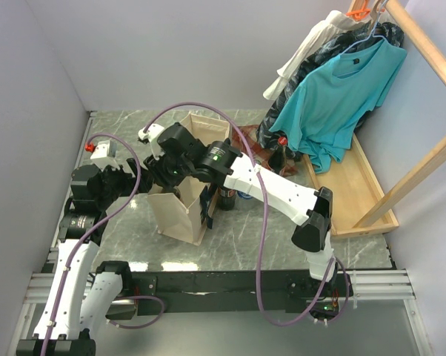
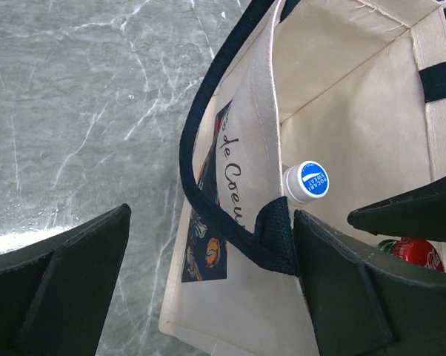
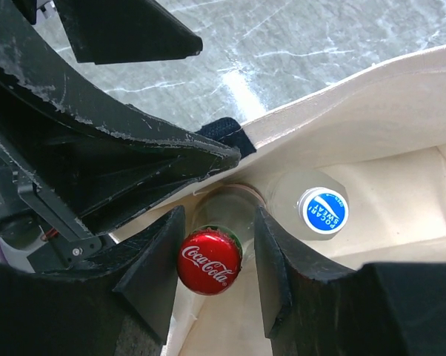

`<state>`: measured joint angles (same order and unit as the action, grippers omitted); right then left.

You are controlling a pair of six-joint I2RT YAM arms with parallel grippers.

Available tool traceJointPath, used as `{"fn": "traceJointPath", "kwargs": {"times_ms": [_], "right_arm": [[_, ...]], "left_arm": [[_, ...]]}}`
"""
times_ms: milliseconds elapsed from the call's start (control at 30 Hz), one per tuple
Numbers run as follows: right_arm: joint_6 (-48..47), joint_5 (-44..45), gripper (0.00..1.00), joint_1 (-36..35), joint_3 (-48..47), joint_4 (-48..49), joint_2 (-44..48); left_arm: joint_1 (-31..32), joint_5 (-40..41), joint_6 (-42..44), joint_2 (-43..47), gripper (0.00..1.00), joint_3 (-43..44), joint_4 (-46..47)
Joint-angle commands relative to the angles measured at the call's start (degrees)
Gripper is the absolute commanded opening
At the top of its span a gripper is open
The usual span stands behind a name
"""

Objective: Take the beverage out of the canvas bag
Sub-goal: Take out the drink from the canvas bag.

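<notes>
The beige canvas bag [image 1: 180, 215] stands open on the marble table, with navy handles and a dark print [image 2: 208, 252]. Inside stand two beverages. One is a glass bottle with a red Coca-Cola cap [image 3: 210, 261] [image 2: 415, 251], the other a clear bottle with a blue Pocari Sweat cap [image 3: 323, 210] [image 2: 313, 180]. My right gripper [image 3: 217, 215] reaches down into the bag, its fingers closed in on either side of the Coca-Cola bottle's neck. My left gripper [image 2: 212, 222] is wide open astride the bag's printed wall [image 2: 230, 311], one finger inside by the handle strap, the other outside.
A dark bottle [image 1: 227, 199] stands on the table just right of the bag. Further right is a wooden tray [image 1: 356, 200] under a rack with a teal shirt [image 1: 341, 96] and other clothes. Small white and orange parts at the far left belong to my left arm.
</notes>
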<state>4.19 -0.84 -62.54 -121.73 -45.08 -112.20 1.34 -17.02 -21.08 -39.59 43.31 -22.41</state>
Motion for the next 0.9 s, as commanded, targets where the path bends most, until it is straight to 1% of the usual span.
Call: {"fn": "traceJointPath", "kwargs": {"times_ms": [0,100,133,200,233,367,400,433,467,600,633,867], "right_arm": [[-0.3,0.8,0.48,-0.5,-2.1,0.3,-0.1],[-0.2,0.8,0.41,-0.4,-2.5,0.0,-0.5],[-0.2,0.8,0.37,-0.5,-2.5,0.1,-0.6],[-0.2,0.8,0.36,-0.5,-2.6,-0.1,-0.6],[-0.2,0.8,0.32,-0.5,-2.7,-0.1,-0.7],[-0.1,0.8,0.31,-0.5,-2.7,-0.5,-0.6],[-0.3,0.8,0.32,-0.5,-2.7,-0.6,-0.5],[-0.2,0.8,0.39,-0.6,-2.7,-0.8,-0.3],[-0.1,0.8,0.44,-0.5,-2.5,-0.9,-0.2],[-0.1,2.6,0.49,-0.4,-1.8,-0.8,0.5],[-0.1,2.9,0.54,-0.5,-1.6,-0.7,0.8],[0.0,3.5,0.55,-0.5,0.4,0.6,2.8]], "left_arm": [[0.1,0.7,0.6,0.2,0.96,0.4,0.0],[0.2,0.6,0.6,0.0,0.96,0.3,0.0],[0.2,0.6,0.6,0.0,0.96,0.3,0.0],[0.1,0.4,0.6,0.0,0.96,0.4,0.1],[0.1,0.5,0.6,0.0,0.96,0.4,0.1],[0.2,0.6,0.6,0.0,0.96,0.4,0.1],[0.2,0.6,0.6,0.0,0.96,0.3,0.1],[0.2,0.6,0.6,0.0,0.96,0.4,0.1],[0.2,0.6,0.6,0.0,0.96,0.3,0.1],[0.1,0.5,0.6,-0.1,0.96,0.4,0.1],[0.1,0.5,0.6,-0.1,0.96,0.4,0.2],[0.1,0.5,0.6,-0.5,0.96,0.5,0.3]]}}
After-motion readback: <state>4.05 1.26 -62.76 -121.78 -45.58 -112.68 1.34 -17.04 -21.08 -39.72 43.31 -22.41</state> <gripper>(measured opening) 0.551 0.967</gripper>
